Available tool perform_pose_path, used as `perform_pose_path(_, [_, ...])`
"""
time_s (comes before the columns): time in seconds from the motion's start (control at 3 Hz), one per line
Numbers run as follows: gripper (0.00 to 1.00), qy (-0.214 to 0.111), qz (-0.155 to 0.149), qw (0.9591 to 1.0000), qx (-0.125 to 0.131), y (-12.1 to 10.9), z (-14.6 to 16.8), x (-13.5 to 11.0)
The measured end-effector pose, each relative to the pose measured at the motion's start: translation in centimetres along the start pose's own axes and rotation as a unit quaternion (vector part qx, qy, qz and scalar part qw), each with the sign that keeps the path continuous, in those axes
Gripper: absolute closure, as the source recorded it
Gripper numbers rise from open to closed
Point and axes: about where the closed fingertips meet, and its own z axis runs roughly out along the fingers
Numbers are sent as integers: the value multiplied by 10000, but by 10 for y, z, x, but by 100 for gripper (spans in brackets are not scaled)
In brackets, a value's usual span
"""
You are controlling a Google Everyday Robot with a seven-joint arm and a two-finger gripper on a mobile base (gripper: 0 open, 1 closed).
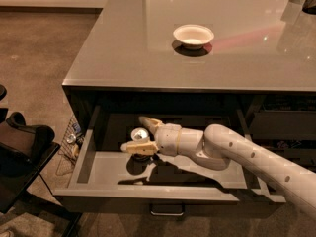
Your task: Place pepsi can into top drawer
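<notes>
No readable text; jaws sit inside the top drawer (103,169).

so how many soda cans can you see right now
1: the small dark blue soda can with a silver top stands in the open wide grey top drawer, left of middle, at the tool of the white arm. The drawer's dark rear could hide more.

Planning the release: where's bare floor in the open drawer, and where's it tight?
Free: drawer floor between its left wall and the can, plus the strip along its front. Crowded: centre to right, where the open hand is at the can and the arm crosses.
</notes>
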Motion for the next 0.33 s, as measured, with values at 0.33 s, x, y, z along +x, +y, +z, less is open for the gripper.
perform_pose_path(0.33, [0,0,0,10000,-2,0,0,0])
